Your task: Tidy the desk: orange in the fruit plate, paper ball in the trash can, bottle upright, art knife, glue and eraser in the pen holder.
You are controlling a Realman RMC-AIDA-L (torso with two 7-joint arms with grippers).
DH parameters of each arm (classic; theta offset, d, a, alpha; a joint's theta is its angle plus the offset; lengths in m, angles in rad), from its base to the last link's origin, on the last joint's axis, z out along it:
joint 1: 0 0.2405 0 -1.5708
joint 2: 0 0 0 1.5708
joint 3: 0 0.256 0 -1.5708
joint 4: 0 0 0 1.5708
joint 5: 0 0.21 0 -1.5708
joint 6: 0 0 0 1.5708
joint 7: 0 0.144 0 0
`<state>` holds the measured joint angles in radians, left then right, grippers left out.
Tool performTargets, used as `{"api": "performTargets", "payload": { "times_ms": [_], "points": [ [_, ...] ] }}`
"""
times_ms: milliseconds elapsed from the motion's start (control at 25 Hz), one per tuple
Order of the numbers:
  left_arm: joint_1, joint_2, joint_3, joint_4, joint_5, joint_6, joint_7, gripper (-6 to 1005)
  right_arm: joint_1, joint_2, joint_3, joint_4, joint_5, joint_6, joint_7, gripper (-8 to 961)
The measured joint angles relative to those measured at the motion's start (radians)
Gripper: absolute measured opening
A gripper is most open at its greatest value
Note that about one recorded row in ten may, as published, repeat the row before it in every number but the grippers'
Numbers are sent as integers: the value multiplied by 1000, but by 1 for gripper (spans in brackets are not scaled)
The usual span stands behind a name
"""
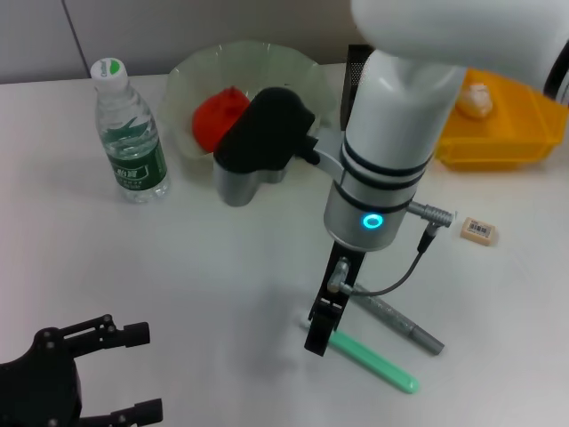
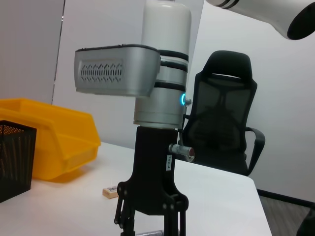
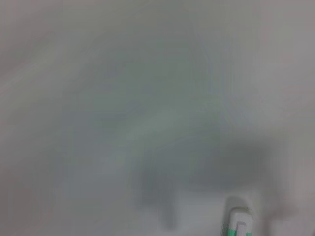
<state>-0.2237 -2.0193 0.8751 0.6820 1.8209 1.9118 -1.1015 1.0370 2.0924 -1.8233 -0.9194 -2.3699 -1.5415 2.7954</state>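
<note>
Two slim tools lie side by side under your right gripper (image 1: pixel 322 334), its fingers slightly apart over the green art knife (image 1: pixel 373 360) beside the grey glue stick (image 1: pixel 400 322). Straddle only the knife's far left end, squeeze, then carry it past the eraser (image 1: pixel 479 230) to the pen holder (image 1: pixel 356 69); your left gripper (image 1: pixel 107 374) rests spread open, nearer than the knife.

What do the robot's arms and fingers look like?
The right arm is a fat white and silver tube with black rings, a glowing blue ring light and a thin grey cable. Its right gripper is slim and black. The left gripper is black with jointed fingers.
</note>
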Motion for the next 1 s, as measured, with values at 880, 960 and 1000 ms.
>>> {"api": "performTargets", "payload": {
  "times_ms": [880,960,1000],
  "points": [
    [-2,-5,-7,-10,23,-13,14,802,43,0,-136,72,80,121,32,547],
    [-2,-5,-7,-10,23,-13,14,802,43,0,-137,75,80,123,32,510],
    [-2,-5,-7,-10,23,-13,14,802,43,0,-138,75,80,124,32,492]
  ]
}}
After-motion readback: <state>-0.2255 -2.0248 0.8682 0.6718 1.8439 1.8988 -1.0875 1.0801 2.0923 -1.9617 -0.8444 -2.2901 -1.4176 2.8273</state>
